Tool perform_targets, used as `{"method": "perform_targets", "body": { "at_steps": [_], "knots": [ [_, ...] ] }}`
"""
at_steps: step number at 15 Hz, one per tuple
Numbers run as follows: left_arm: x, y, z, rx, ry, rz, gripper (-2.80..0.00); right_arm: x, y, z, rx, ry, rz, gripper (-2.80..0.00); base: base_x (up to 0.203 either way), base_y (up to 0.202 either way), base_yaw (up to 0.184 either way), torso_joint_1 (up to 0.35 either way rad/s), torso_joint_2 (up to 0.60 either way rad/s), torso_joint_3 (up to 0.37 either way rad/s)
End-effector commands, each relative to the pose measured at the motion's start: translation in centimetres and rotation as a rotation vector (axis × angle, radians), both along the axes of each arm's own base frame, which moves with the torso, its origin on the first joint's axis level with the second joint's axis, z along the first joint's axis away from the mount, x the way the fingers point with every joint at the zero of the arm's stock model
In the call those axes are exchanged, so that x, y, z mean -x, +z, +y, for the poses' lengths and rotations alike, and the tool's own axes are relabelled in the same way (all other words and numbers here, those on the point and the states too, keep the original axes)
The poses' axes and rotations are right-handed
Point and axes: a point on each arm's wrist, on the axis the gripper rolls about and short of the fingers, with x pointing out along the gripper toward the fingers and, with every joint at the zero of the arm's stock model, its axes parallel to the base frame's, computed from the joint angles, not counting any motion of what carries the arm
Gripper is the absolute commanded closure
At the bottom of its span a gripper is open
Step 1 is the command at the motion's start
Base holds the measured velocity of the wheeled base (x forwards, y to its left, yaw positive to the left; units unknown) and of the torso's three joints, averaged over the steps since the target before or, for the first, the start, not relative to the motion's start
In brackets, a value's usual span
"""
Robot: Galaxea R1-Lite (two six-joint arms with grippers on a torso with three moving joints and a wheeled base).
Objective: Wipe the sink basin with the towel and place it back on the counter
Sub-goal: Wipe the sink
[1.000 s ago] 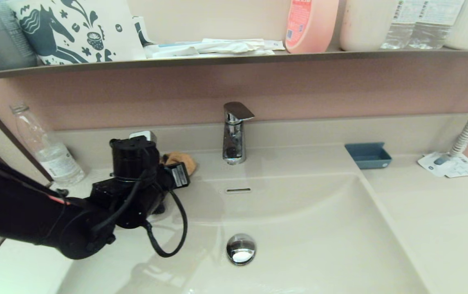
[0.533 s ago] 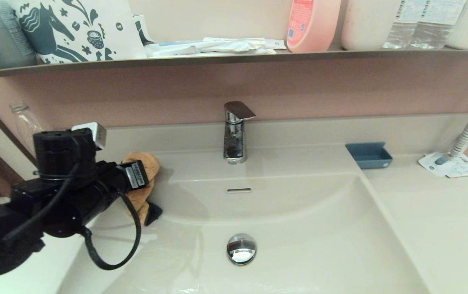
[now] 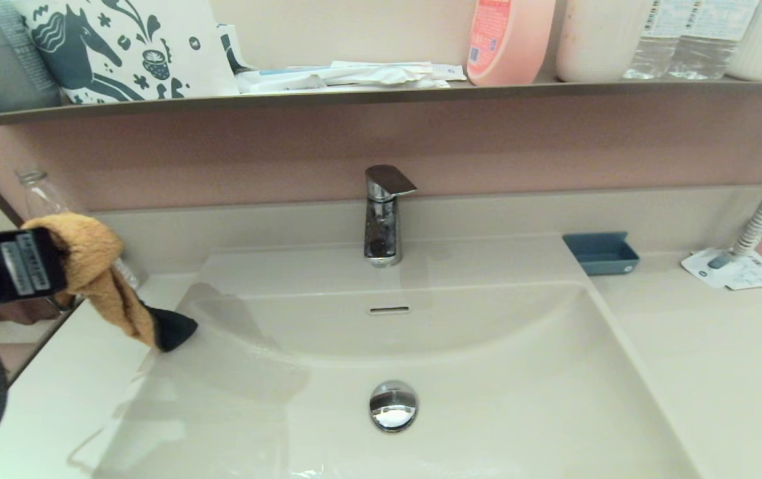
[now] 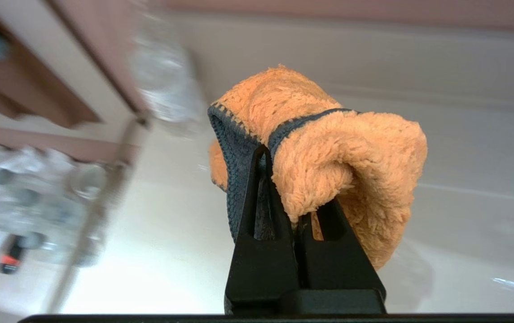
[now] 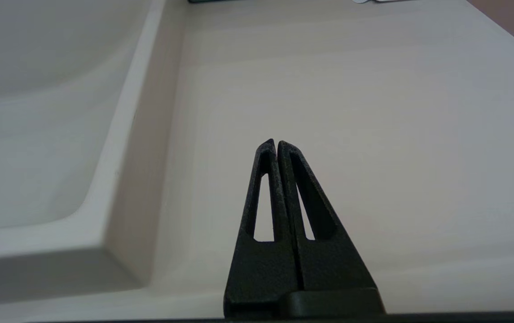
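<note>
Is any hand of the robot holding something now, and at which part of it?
The left hand pinches the fluffy orange terry towel at a bunched fold beside its grey-blue edge; the rest hangs free. The right hand holds nothing.

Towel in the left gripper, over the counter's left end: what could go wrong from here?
1. The left gripper pinches only a fold of the towel; the hanging tail could drag or slip loose.
2. A clear bottle stands right behind the towel above the counter; a swing might topple it.
</note>
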Motion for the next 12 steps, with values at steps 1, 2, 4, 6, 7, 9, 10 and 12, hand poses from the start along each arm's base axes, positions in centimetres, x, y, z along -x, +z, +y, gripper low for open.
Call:
{"method": "perform_targets", "body": {
  "at_steps": [1, 2, 4, 6, 7, 9, 10, 12],
  "knots": [
    [2.3, 1.3, 1.7, -0.012, 0.041, -0.073, 0.00, 0.0, 0.0, 0.0, -0.001, 0.000, 0.001, 0.00, 0.000, 0.000, 0.000, 0.000, 0.00, 0.000],
    [2.6, 1.3, 2.6, -0.015, 0.049, -0.066, 0.00, 0.0, 0.0, 0.0, -0.001, 0.000, -0.001, 0.00, 0.000, 0.000, 0.000, 0.000, 0.00, 0.000],
    [3.1, 0.9, 4.7, 0.005, 0.064, -0.049, 0.00, 0.0, 0.0, 0.0, -0.001, 0.000, 0.001, 0.00, 0.000, 0.000, 0.000, 0.000, 0.00, 0.000],
    [3.3, -0.3, 6.7, 0.048, 0.042, -0.010, 0.00, 0.0, 0.0, 0.0, 0.001, 0.000, 0.001, 0.00, 0.000, 0.000, 0.000, 0.000, 0.00, 0.000],
    [3.1, -1.6, 7.7, 0.074, 0.025, 0.025, 0.00, 0.0, 0.0, 0.0, 0.001, 0.000, 0.001, 0.00, 0.000, 0.000, 0.000, 0.000, 0.00, 0.000],
    [2.4, -4.5, 9.3, 0.116, 0.001, 0.057, 0.00, 0.0, 0.0, 0.0, -0.001, 0.000, -0.001, 0.00, 0.000, 0.000, 0.000, 0.000, 0.00, 0.000],
    [2.2, -5.5, 9.6, 0.124, -0.013, 0.056, 0.00, 0.0, 0.0, 0.0, -0.001, 0.000, 0.001, 0.00, 0.000, 0.000, 0.000, 0.000, 0.00, 0.000],
    [2.3, -7.5, 9.5, 0.148, -0.034, 0.080, 0.00, 0.0, 0.0, 0.0, -0.001, 0.000, 0.001, 0.00, 0.000, 0.000, 0.000, 0.000, 0.00, 0.000]
  ]
}}
